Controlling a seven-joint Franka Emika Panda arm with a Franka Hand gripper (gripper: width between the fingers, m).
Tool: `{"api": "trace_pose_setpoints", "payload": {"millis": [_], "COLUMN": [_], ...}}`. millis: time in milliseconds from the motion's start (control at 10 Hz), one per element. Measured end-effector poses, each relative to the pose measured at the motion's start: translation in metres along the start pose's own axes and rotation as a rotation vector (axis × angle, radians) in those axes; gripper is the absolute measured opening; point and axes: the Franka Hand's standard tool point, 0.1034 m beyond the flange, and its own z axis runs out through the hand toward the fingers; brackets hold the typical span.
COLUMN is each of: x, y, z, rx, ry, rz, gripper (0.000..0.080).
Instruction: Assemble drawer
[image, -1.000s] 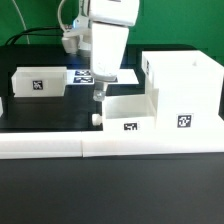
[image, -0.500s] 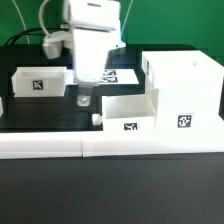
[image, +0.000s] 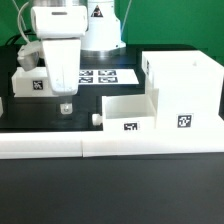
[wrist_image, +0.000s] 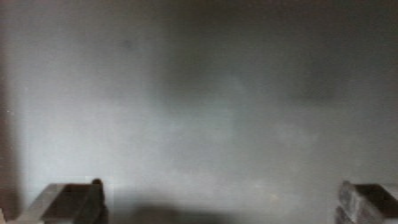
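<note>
Black tabletop (image: 35, 113) holds the drawer (image: 186, 92) behind white bars (image: 110, 147).

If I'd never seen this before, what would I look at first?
First, the big white robot arm on the exterior view's left, its fingers hanging open over the black table and holding nothing. Next, the big hollow white case on the exterior view's right, with a small knobbed tray close beside it. Another tray sits partly behind the arm.

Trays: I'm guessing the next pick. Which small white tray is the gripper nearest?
The knobbed tray beside the large case, just right of the gripper; the other tray, at the exterior view's left, sits farther off behind the gripper.
</note>
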Motion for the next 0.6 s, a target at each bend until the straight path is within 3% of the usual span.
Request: {"api": "trace_pose_setpoints", "payload": {"millis": [600], "x": [0.043], "y": [0.006], "z": [0.013], "rx": [0.017], "ry": [0.018], "rz": [0.031], "gripper": [0.0648]}}
